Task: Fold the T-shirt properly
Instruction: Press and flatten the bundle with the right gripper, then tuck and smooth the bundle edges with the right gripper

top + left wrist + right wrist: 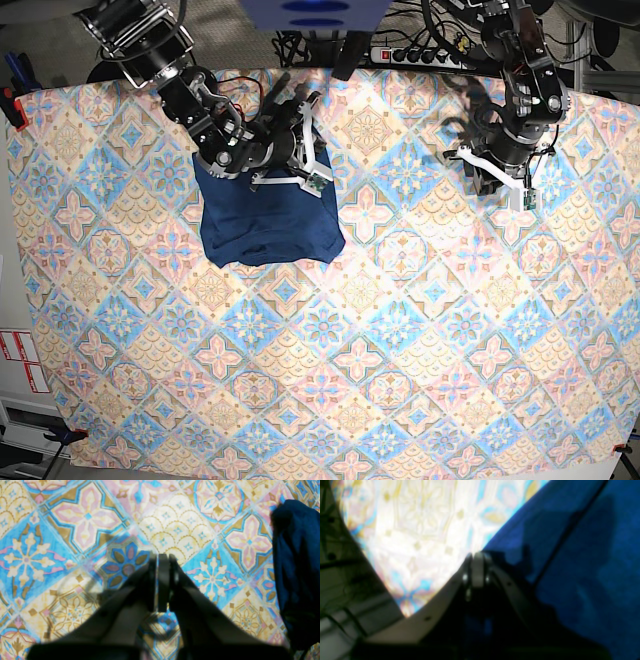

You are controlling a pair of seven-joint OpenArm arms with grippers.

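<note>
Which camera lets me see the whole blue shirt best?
The base view: it looks down on the whole T-shirt, folded into a rough square on the tablecloth. The right wrist view shows only part of it, blurry and up close. The left wrist view catches just a dark strip of it at the right edge.

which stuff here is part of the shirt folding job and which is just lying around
Part of the job:
- T-shirt, dark navy, lying in a compact block
- right end effector, shut, over the shirt's top edge
- left end effector, shut, off to the side over bare cloth

Just there:
- patterned tablecloth
- power strip behind the table
</note>
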